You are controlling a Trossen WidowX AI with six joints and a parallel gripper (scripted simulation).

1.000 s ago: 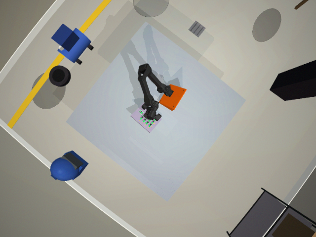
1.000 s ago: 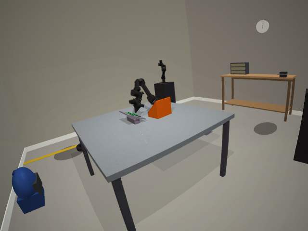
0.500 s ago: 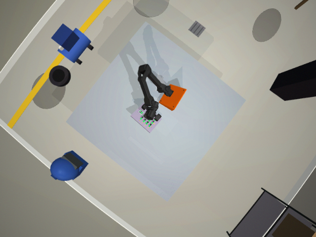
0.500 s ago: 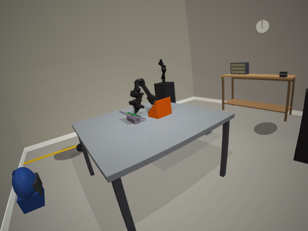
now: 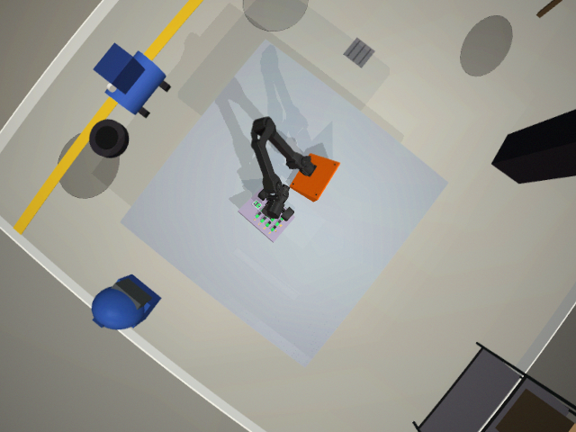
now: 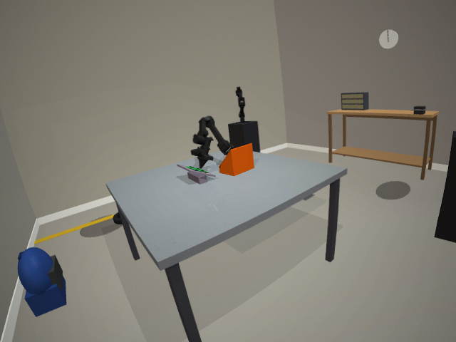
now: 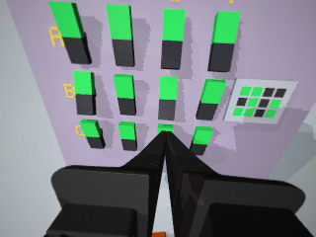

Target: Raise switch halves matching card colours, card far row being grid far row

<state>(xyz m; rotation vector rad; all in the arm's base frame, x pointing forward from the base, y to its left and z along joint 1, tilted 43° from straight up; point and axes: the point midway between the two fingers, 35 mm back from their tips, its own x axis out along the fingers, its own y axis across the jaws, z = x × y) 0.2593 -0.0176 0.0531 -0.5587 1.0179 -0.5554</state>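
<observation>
Switches (image 7: 119,88) stand in three rows of four on the lilac panel (image 7: 35,74), lettered A at the far edge, then B, then C nearest the arm. The card (image 7: 260,101) lies on the same panel at about 3 o'clock from row B. Its small squares are a mix of green and dark grey, but I would not trust a square-by-square reading at this size.

The gripper (image 7: 165,139) hangs low over the panel with its two fingers pressed together into a single wedge, pinching nothing. In the wrist view the tip points toward 12 o'clock and covers the near part of the third switch in row C (image 7: 165,128), of which only a strip of green shows above the tip. Each rocker's long axis runs 12 to 6 o'clock, in line with the closed fingers.

By my judgement this third row C switch is the one being addressed, and the coming press turns on which half is raised. That half cannot be told here. From the exterior view the gripper sits just above the panel (image 6: 200,175), beside the orange wedge block (image 6: 239,159) on the grey table (image 6: 206,221); actual contact cannot be confirmed.
</observation>
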